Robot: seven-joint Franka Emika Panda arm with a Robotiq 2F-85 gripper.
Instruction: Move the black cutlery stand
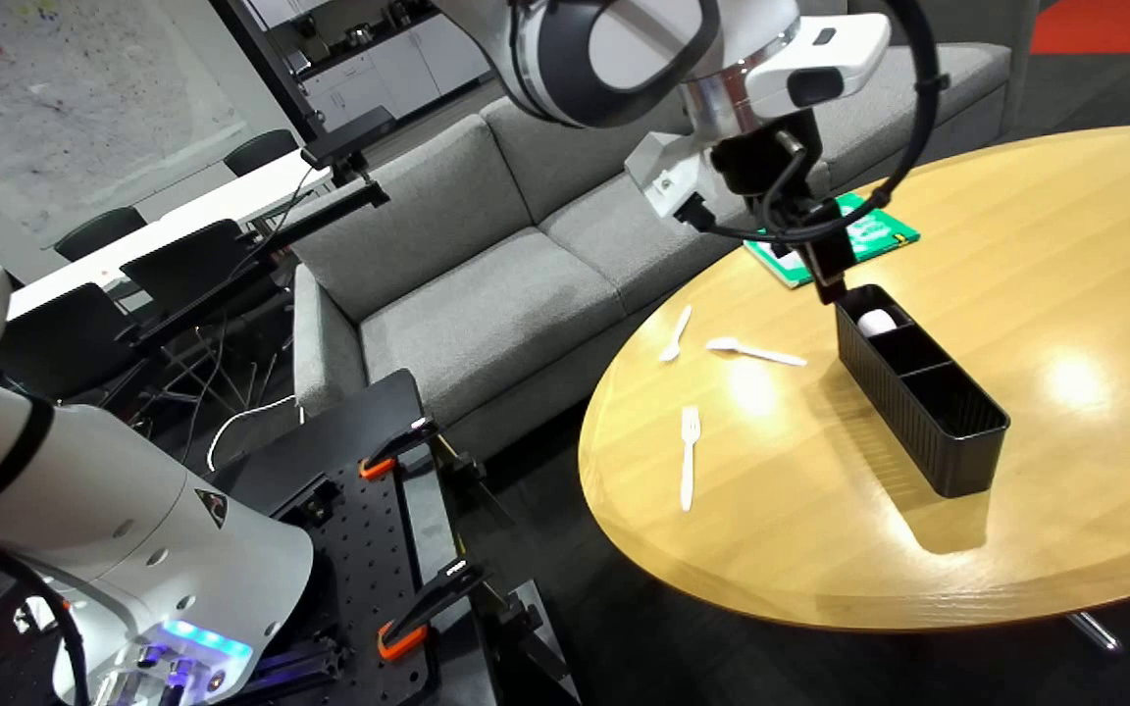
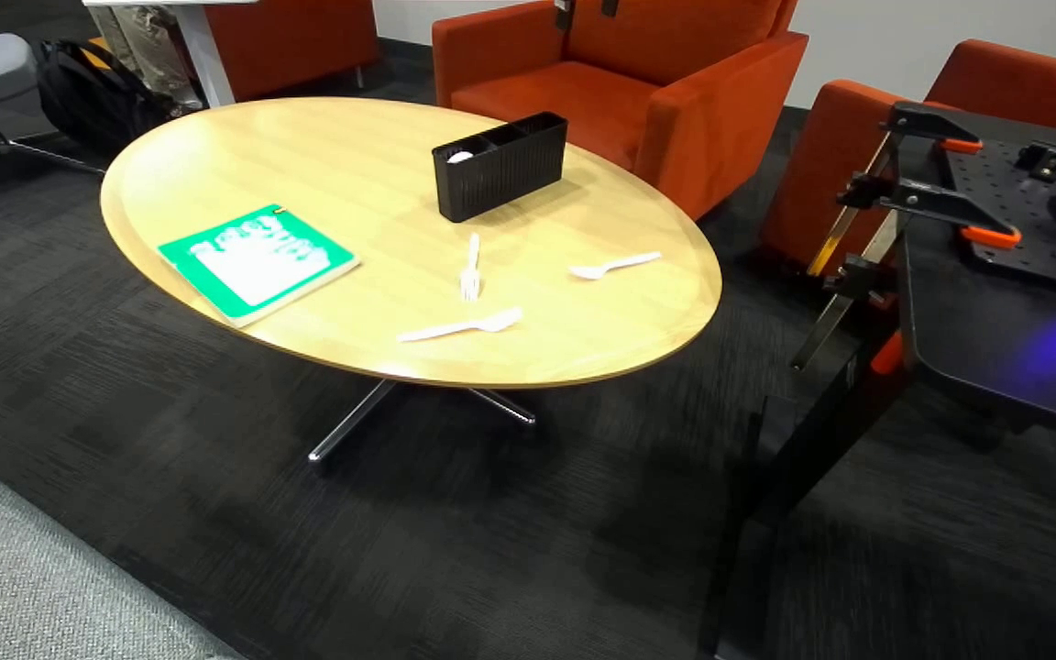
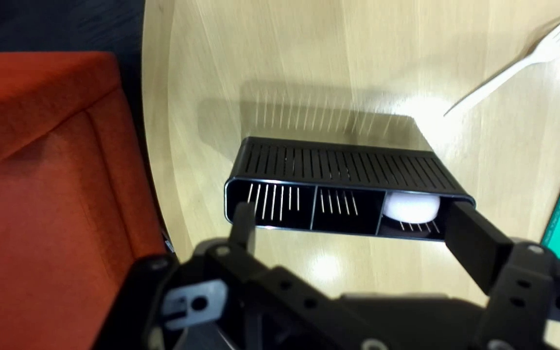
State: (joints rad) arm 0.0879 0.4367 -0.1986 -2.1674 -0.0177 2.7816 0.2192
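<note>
The black cutlery stand [image 1: 903, 402] is a long, narrow black box with three compartments and stands upright on the oval wooden table. It shows in an exterior view [image 2: 502, 172] and in the wrist view [image 3: 343, 167]. A white rounded object [image 3: 411, 207] sits in one end compartment. My gripper [image 3: 351, 209] is open and empty, its fingers wide apart over the stand's two ends in the wrist view. Its fingertips show at the top edge in an exterior view [image 2: 587, 8], above and apart from the stand. In an exterior view [image 1: 832, 292] the fingertip overlaps the stand's far end.
Two white forks [image 2: 470, 270] and a white spoon [image 2: 615, 266] [image 2: 462, 326] lie on the table [image 2: 335, 137]. A green card [image 2: 258, 257] lies near its edge. A red armchair [image 2: 574, 101] and a grey sofa [image 1: 487, 255] stand beside the table.
</note>
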